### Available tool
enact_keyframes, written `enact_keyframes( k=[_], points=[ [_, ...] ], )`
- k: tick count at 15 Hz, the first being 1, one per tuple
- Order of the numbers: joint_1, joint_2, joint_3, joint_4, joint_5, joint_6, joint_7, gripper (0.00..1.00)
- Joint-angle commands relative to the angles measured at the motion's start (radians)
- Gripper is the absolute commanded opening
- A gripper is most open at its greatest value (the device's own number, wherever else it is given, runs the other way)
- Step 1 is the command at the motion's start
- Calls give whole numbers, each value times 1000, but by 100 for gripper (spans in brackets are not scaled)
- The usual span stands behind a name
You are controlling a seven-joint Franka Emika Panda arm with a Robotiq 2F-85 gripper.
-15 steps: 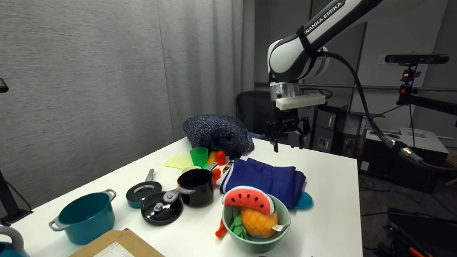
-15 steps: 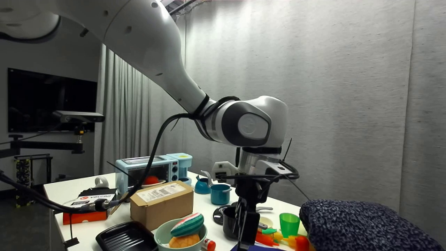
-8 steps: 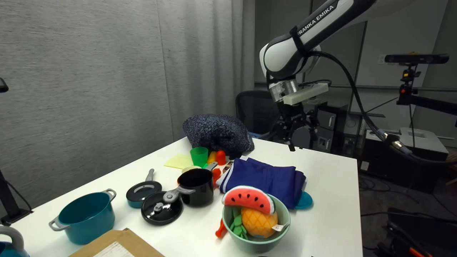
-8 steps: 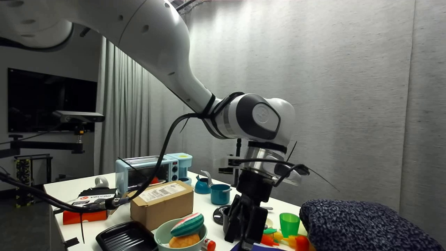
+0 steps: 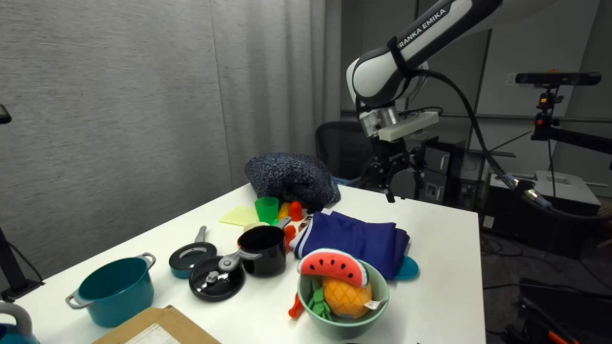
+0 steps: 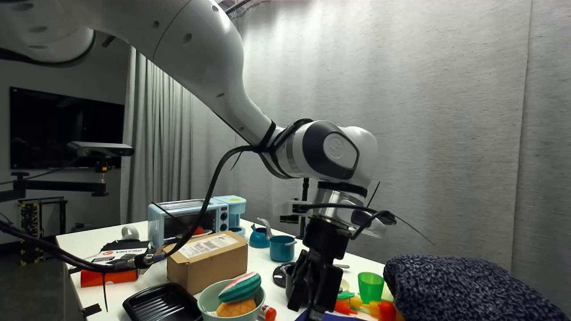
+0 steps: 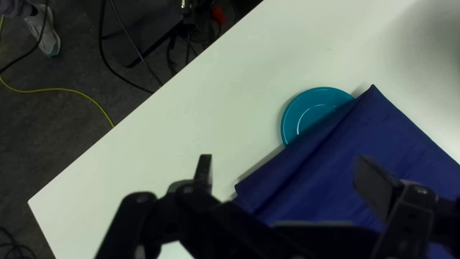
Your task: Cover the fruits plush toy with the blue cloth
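The step in hand appeared to be the approach to the blue cloth (image 5: pixel 354 239), with grasping not yet performed. The cloth lay loosely folded on the table (image 5: pixel 444 296), on the far side of the pale green bowl (image 5: pixel 344 329). The watermelon plush (image 5: pixel 333 265) and pineapple plush (image 5: pixel 346 298) sat uncovered in that bowl. The gripper (image 5: pixel 404 190) was tilted above the table, fingers (image 7: pixel 375 187) spread wide with nothing held between them. The next move likely called for lowering onto a loose fold, closing on fabric alone, lifting, and carrying it toward the near side, over the bowl. The teal dish (image 5: pixel 408 269) at the cloth's right side was to be avoided; the cloth hid its remainder. In the wrist view, the gripper blocked part of the cloth, the right edge cut it off, and the fingers were blurred. The number of fabric layers could not be determined, nor whether cloth and bowl touched.
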Motion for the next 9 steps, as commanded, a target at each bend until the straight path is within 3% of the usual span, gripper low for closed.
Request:
enact_keyframes(
  k=[1, 2, 9],
  points=[
    [-3, 1, 3, 2, -1, -2, 0, 100],
    [1, 6, 1, -1, -8, 31, 24, 100],
    [-17, 169, -20, -3, 26, 658, 57, 100]
  ],
)
